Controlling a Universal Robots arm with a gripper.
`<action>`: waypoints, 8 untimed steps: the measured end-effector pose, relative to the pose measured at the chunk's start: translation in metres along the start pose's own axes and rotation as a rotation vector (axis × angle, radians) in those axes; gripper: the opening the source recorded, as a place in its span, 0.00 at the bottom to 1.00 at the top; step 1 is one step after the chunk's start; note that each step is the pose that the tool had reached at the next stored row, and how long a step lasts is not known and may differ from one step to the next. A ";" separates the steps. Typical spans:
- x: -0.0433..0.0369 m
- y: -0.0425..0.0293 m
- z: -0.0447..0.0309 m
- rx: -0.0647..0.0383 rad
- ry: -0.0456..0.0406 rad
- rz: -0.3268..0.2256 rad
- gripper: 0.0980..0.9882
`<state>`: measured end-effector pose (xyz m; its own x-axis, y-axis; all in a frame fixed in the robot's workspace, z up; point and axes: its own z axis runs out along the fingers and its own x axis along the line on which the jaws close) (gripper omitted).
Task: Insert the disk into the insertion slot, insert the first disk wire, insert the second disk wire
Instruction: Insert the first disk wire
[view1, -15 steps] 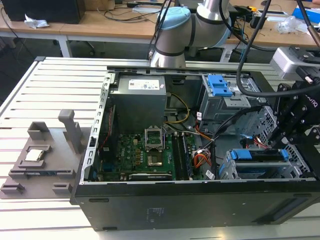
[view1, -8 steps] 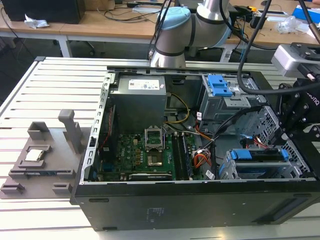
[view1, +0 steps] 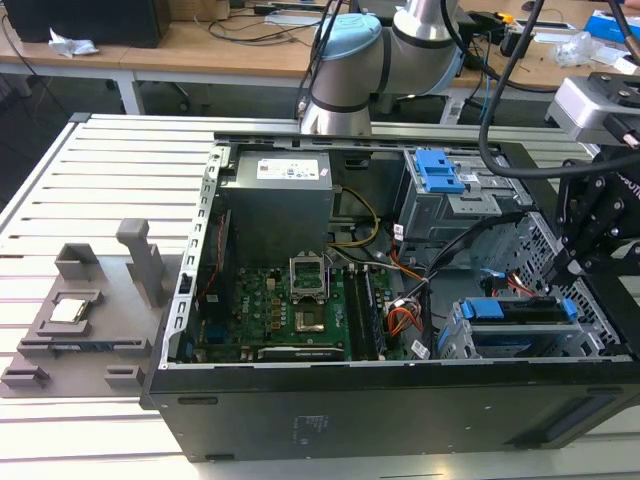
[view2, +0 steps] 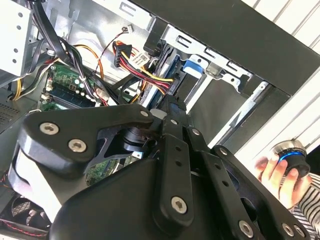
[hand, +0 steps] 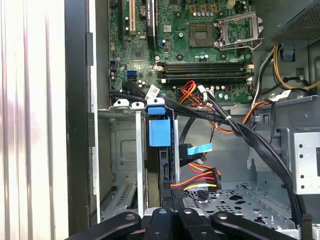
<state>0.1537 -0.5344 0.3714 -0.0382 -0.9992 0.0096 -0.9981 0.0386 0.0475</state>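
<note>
Low over the disk (view1: 520, 312), tool (view1: 572, 262) by the insertion slot (view1: 478, 343).

The desk (view1: 110, 160) is pale slatted metal, its grooved rails running side to side and catching bright light along the 6 o'clock edge of the exterior view. Behind it, from 10 to 2 o'clock, stands a wooden bench (view1: 215, 50) strewn with dark cables (view1: 245, 30), crumpled paper (view1: 70, 44) at 11 o'clock, a black box (view1: 85, 20) at its far corner and blue packets (view1: 612, 25) at 1 o'clock. Below that bench the floor (view1: 40, 110) is dark, crossed by white legs (view1: 130, 92).
</note>
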 end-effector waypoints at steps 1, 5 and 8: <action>0.0000 0.0000 0.0000 0.000 0.0000 0.000 0.01; 0.0000 0.0000 -0.0001 0.000 0.0000 0.000 0.01; 0.0000 0.0000 -0.0002 0.000 0.0000 0.000 0.01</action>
<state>0.1537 -0.5344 0.3715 -0.0382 -0.9992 0.0096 -0.9981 0.0386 0.0476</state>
